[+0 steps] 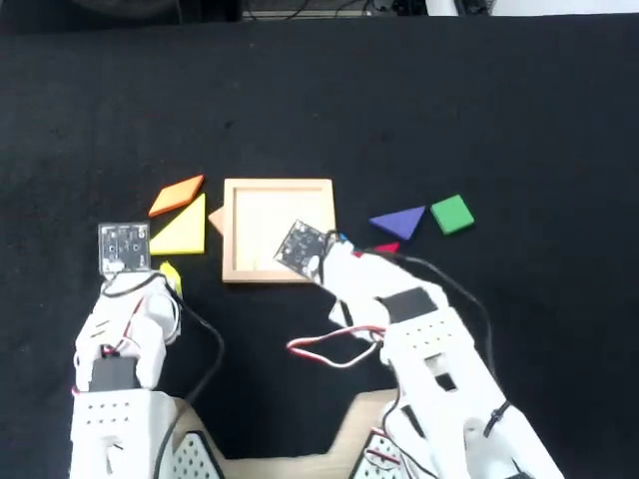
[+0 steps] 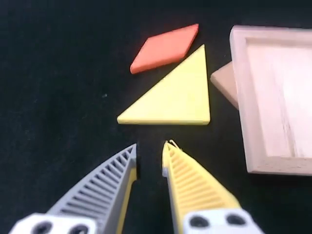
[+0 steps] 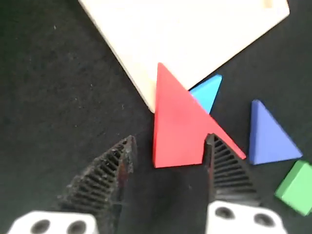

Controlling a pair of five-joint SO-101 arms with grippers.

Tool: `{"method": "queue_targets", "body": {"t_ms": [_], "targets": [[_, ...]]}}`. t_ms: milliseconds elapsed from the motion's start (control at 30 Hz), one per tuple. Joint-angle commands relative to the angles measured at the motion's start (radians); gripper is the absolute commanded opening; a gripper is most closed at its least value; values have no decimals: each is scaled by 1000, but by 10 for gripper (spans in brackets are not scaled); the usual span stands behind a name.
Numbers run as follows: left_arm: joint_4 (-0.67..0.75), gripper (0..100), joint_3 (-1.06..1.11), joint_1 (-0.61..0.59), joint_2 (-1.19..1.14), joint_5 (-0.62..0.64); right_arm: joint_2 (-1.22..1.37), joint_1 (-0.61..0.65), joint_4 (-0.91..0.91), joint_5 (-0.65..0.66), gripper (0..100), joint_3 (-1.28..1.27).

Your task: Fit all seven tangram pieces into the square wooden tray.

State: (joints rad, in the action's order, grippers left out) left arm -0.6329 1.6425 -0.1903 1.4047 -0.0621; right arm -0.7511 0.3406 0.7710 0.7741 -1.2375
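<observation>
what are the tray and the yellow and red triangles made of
Tray: pale, bare-looking wood, with faint grain and a raised rim. Yellow triangle: probably painted wood, judging by its even matte colour and thick, crisp edge; plastic or foam can't be ruled out. Red triangle: same flat matte colour, so likely the same material.

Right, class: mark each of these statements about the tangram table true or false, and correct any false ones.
1. The wooden tray's visible floor is bare. True.
2. The green square touches the orange parallelogram. False: the orange parallelogram lies across the tray from it.
3. The right end effector is open, close to the red triangle. True.
4. The yellow triangle lies inside the tray. False: it lies on the black table beside the tray.
</observation>
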Motion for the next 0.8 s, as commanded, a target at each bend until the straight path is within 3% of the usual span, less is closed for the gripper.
{"method": "queue_targets", "body": {"t_ms": [0, 300, 767], "targets": [[92, 102, -108, -13, -198, 8, 5, -60, -28, 69, 244, 2], [143, 102, -197, -13, -428, 8, 7, -63, -8, 143, 244, -24], [147, 102, -200, -13, -439, 8, 272, -54, -120, 135, 241, 67]]}}
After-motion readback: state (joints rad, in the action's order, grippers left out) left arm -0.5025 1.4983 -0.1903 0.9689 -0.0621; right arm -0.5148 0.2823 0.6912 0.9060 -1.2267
